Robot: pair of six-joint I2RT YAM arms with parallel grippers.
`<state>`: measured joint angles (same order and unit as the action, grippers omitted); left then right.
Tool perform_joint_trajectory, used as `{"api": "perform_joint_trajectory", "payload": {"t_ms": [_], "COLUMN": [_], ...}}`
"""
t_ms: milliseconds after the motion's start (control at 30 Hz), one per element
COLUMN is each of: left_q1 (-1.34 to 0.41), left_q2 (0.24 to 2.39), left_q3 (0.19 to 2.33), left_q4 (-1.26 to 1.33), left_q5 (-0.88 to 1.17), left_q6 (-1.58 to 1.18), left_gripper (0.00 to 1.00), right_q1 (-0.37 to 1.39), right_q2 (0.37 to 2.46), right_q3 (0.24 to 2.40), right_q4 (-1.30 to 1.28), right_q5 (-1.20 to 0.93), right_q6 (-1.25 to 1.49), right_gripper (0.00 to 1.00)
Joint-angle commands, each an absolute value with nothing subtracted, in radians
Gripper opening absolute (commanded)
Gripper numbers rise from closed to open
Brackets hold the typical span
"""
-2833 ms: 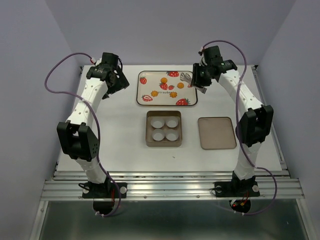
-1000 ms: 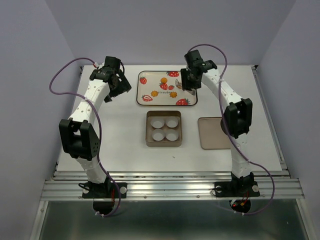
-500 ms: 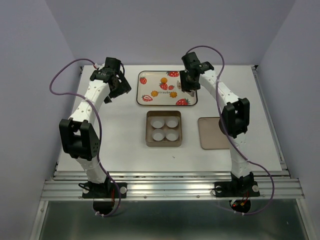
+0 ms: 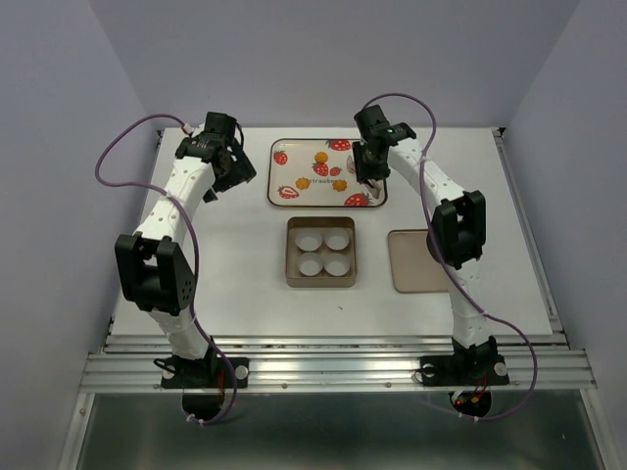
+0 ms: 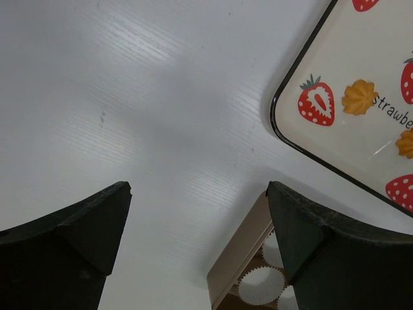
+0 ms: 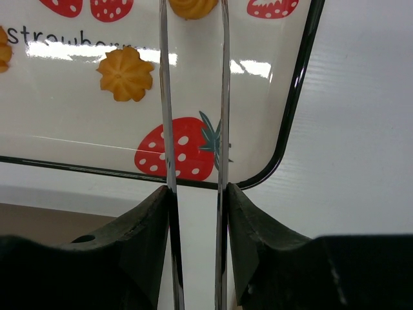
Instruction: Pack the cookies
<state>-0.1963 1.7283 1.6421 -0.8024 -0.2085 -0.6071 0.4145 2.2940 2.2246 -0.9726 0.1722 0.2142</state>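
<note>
Where the cookies (image 6: 126,73) lie on the strawberry-printed tray (image 6: 293,97), one sits just ahead of the right gripper (image 6: 197,194), between the blades of the metal tongs (image 6: 224,97) it pinches. The left gripper (image 5: 198,190) hangs spread wide over the white, faintly grained desk (image 5: 129,97), the tray to its right. Plain lilac walls (image 4: 323,59) enclose the desk on three sides.
</note>
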Motion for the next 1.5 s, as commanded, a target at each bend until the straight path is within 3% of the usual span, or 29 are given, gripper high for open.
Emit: {"api": "perform_joint_trajectory", "payload": {"t_ms": [0,67,800,1467], "left_q1": [-0.201,-0.201,-0.199,-0.202], "left_q2": [1.661,1.664,1.735,1.805], "left_q3": [1.624,1.626,1.736,1.758], "left_q4": [-0.816,-0.816,-0.833,-0.825], "left_q5": [-0.241,-0.238,-0.241,-0.199], "left_q6": [-0.603,-0.604,-0.609,-0.632], "left_gripper": [0.99,0.99,0.99,0.99], "right_q1": [0.426,0.426,0.426,0.529], "right_q2": [2.264,2.257,2.092,1.738], "right_q3": [2.241,2.241,2.206,1.894], "right_q4": [-0.965,-0.965,-0.966,-1.097], "right_q5": [0.175,0.167,0.152,-0.037], "right_q6": [0.204,0.201,0.183,0.121], "right_gripper": [0.42,0.38,0.36,0.36]}}
